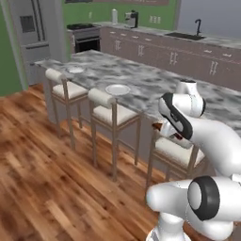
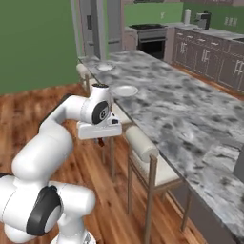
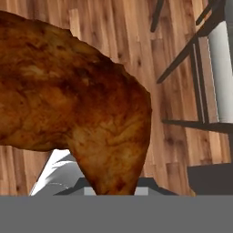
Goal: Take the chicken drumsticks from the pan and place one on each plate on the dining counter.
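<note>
A browned chicken drumstick [image 3: 68, 104] looms large in the hand view, and my gripper is shut on it. In the left base view the gripper [image 1: 162, 128] hangs over a stool beside the dining counter [image 1: 155, 87], with the drumstick [image 1: 157, 126] as a small brown tip. From the right base view the gripper [image 2: 100, 140] points down at the wooden floor, short of the counter edge [image 2: 143, 119]. Two white plates lie on the counter, a near plate [image 1: 117, 89] [image 2: 125, 90] and a far plate [image 1: 75, 69] [image 2: 105, 67]. The pan is out of view.
Three wooden stools with cream cushions line the counter's near side [image 1: 110, 113] [image 1: 66, 89] [image 1: 176, 153]. One stool back [image 2: 140, 143] stands just right of the hand. A fridge [image 1: 33, 33] and stove [image 1: 84, 35] are at the back. Wooden floor [image 1: 42, 179] spreads to the left.
</note>
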